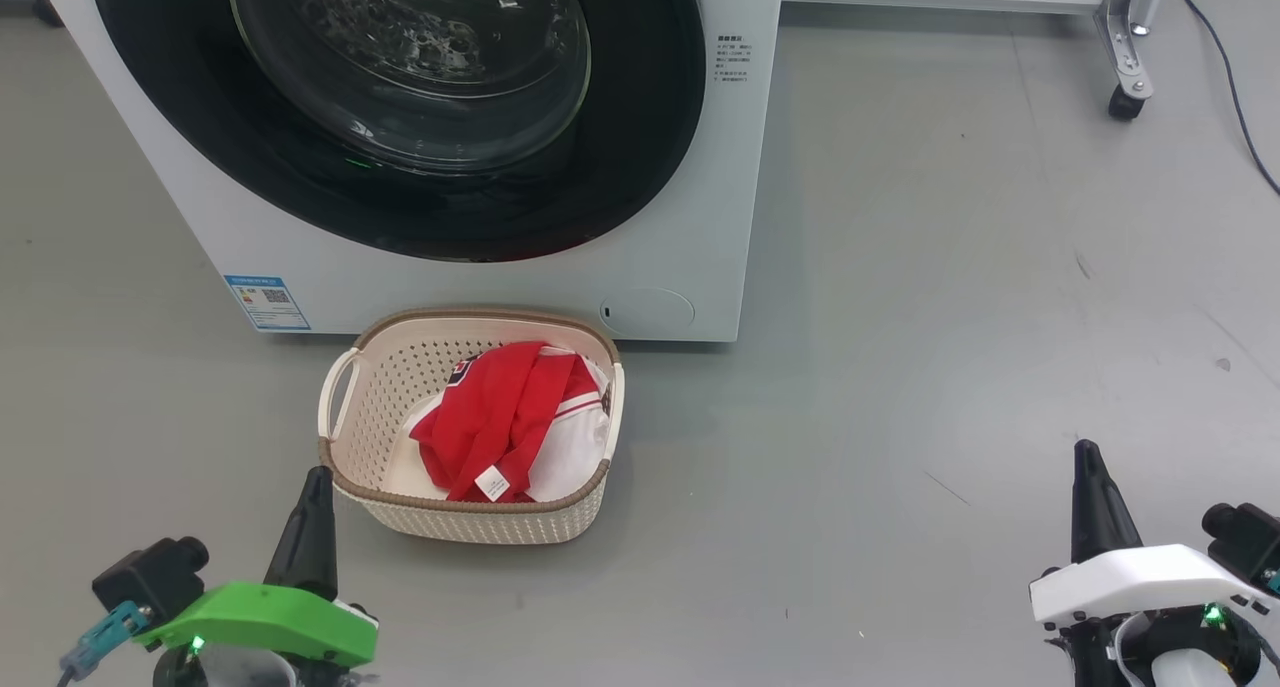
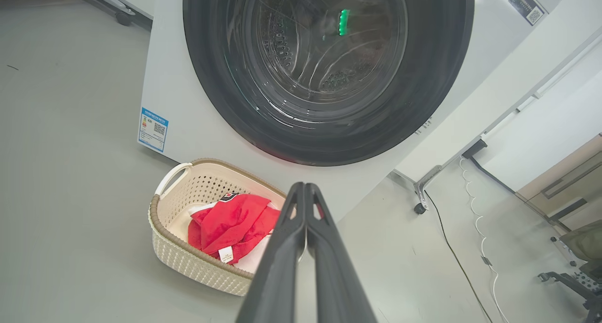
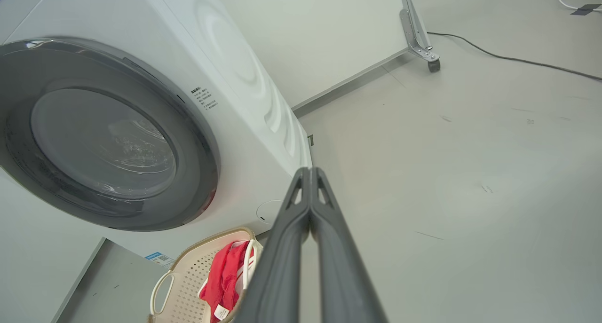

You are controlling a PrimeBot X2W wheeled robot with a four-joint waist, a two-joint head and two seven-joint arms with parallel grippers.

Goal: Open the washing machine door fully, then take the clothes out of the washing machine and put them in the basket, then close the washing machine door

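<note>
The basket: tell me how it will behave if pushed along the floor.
The basket looks like thin perforated plastic holding only the clothes, so it is probably light and would slide on the smooth floor. Its low, wide shape suggests it is unlikely to tip. A corner push would likely turn it.

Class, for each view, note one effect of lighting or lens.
Head view: white glints on the black-rimmed round glass door; left wrist view: a green light reflects in it; right wrist view: the wide lens skews the big white washing machine.
</note>
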